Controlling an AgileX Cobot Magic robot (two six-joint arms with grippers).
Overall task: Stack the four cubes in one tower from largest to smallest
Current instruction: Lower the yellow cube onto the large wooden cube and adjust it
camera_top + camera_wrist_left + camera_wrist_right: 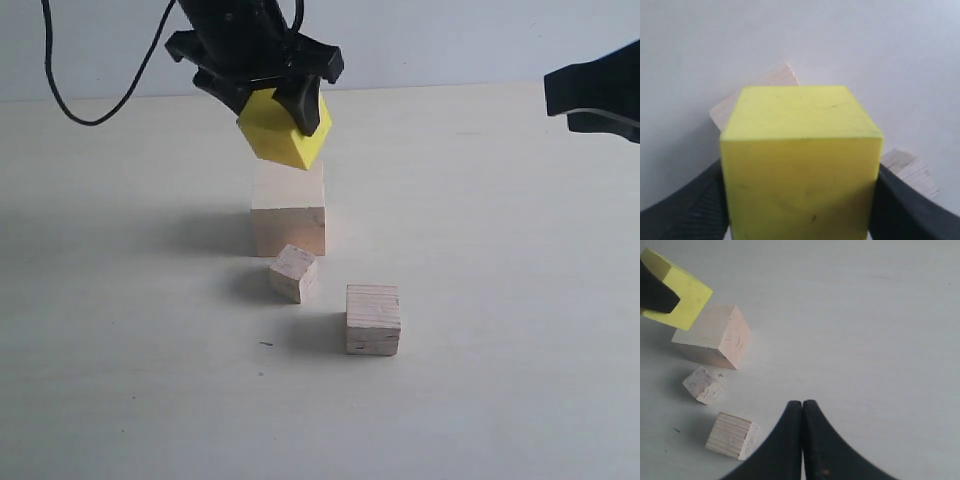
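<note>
0 of 3 placements done. Left jaws clamp the yellow cube [285,135], tilted, over the largest pale cube [289,215] on the counter [500,300]. Right jaws together, idle. Layered-grain cube [373,320] and smallest cube [293,273] unstacked.

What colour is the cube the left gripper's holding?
Bright yellow. The cube shows best in the left wrist view.
</note>
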